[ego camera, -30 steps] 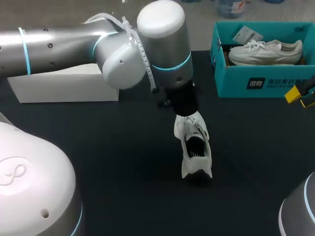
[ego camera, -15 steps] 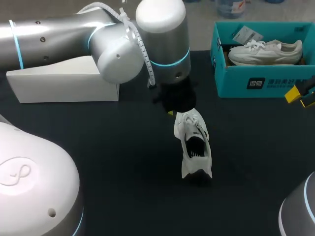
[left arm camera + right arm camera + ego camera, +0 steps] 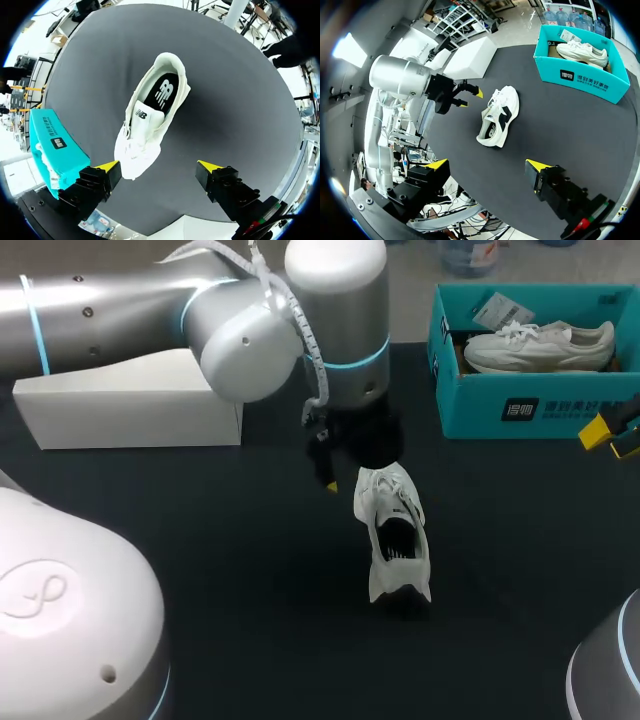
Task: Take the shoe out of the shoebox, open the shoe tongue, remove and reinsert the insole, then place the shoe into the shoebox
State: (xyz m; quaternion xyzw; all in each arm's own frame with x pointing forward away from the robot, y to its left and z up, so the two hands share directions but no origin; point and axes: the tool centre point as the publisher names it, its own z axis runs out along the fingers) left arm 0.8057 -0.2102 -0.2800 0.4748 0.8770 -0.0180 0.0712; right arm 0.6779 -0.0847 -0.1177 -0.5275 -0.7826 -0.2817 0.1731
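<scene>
The shoe point(image 3: 392, 530) lay on the dark bench point(image 3: 200, 580), well apart from the teal shoebox point(image 3: 530, 410). The left jaws stood open near its toe end, and the right jaws were open and empty. An off-centre grip would likely have tipped or slid the shoe on the smooth surface, though bare bench surrounded it.

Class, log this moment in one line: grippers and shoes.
left gripper: open, above toe of shoe, not touching | right gripper: open, away from shoe | shoe: on table, insole in | second shoe: in shoebox
</scene>
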